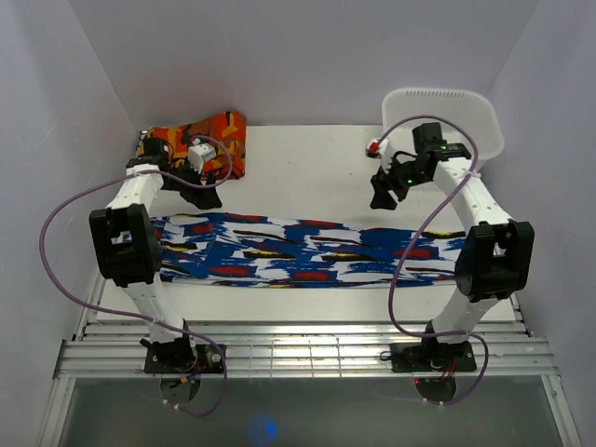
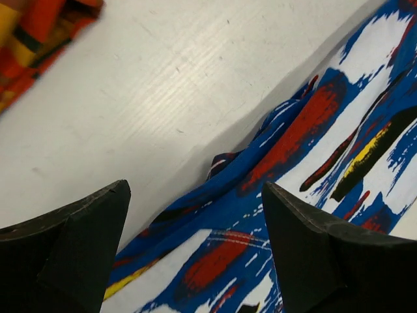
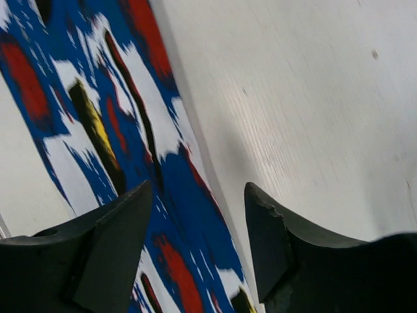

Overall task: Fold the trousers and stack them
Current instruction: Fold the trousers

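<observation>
The trousers (image 1: 307,250), in a blue-and-white streaky print with red, yellow and black marks, lie flat in a long strip across the table. My left gripper (image 1: 207,197) hovers over their far edge near the left end. It is open, with cloth (image 2: 228,254) showing below between the fingers (image 2: 85,241) and nothing held. My right gripper (image 1: 382,196) hangs above the far edge towards the right end. It too is open and empty, straddling the cloth's edge (image 3: 182,215). In the wrist views the left gripper (image 2: 195,188) and the right gripper (image 3: 199,189) both stand clear of the cloth.
A folded orange-red-and-black cloth (image 1: 196,140) lies at the back left, also seen as the orange cloth (image 2: 32,39). A white tray (image 1: 442,116) leans at the back right. White walls close in three sides.
</observation>
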You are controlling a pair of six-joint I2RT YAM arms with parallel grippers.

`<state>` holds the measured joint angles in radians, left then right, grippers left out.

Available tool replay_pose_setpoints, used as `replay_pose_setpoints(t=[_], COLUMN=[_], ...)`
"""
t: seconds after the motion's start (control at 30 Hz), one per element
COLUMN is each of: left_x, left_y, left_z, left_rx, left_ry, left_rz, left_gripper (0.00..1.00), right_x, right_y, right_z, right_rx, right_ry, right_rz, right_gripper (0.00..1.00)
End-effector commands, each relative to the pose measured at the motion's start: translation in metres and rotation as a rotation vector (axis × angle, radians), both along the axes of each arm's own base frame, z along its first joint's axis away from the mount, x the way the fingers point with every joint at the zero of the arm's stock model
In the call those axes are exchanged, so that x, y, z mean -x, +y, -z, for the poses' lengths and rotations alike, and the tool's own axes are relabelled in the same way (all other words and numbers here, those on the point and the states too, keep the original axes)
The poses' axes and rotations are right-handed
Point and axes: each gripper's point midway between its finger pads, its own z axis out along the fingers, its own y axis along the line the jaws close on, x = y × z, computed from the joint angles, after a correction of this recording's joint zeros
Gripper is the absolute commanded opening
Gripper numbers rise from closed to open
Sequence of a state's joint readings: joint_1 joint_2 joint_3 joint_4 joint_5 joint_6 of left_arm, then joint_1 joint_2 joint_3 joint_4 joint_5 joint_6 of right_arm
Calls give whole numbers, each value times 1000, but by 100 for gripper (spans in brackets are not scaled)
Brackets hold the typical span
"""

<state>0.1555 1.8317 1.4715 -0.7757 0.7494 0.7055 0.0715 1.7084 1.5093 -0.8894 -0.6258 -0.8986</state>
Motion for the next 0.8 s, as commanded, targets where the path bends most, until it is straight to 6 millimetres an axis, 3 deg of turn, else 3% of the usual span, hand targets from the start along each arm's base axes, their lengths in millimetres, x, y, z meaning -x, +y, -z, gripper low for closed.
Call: replay_pose_setpoints(t=[0.0, 0.03, 0.17, 0.23, 0.33, 0.43, 0.47, 0.53, 0.57, 0.63, 0.67, 0.73, 0.77], left_x=[5, 12, 29, 34, 40, 55, 57, 66, 68, 70, 84, 85, 97], left_y=[-22, -29, -45, -48, -49, -51, -51, -46, -46, -42, -43, -38, -38], left_z=[25, 31, 55, 60, 52, 40, 38, 43, 33, 35, 47, 49, 65], left_rx=[52, 61, 60, 61, 57, 49, 35, -3, -22, -64, -76, -142, -159], left_ry=[77, 106, 154, 160, 108, 43, 15, -25, -77, -128, -110, -171, -150], left_rz=[72, 100, 158, 167, 189, 218, 230, 227, 228, 228, 233, 233, 238], left_gripper=[92, 90, 86, 78, 56, 28, 4, 0, 0, 0, 0, 0, 0], right_x=[-4, 0, -5, -4, -2, -3, -5, -1, -1, 9, 11, 19, 22], right_y=[60, 82, 132, 158, 188, 213, 222, 237, 244, 258, 263, 276, 279], right_z=[-10, -11, -4, 8, 19, 22, 19, 20, 17, 20, 21, 29, 35], right_rx=[-136, -139, -141, -141, -141, -168, -194, -213, -230, -239, -241, -233, -226], right_ry=[-15, -27, -63, -51, -35, -37, -48, -47, -56, -49, -52, -51, -47], right_rz=[-66, -114, -195, -242, -285, -285, -278, -289, -292, -319, -325, -347, -353], right_gripper=[66, 67, 72, 72, 70, 67, 67, 66, 66, 67, 68, 69, 70])
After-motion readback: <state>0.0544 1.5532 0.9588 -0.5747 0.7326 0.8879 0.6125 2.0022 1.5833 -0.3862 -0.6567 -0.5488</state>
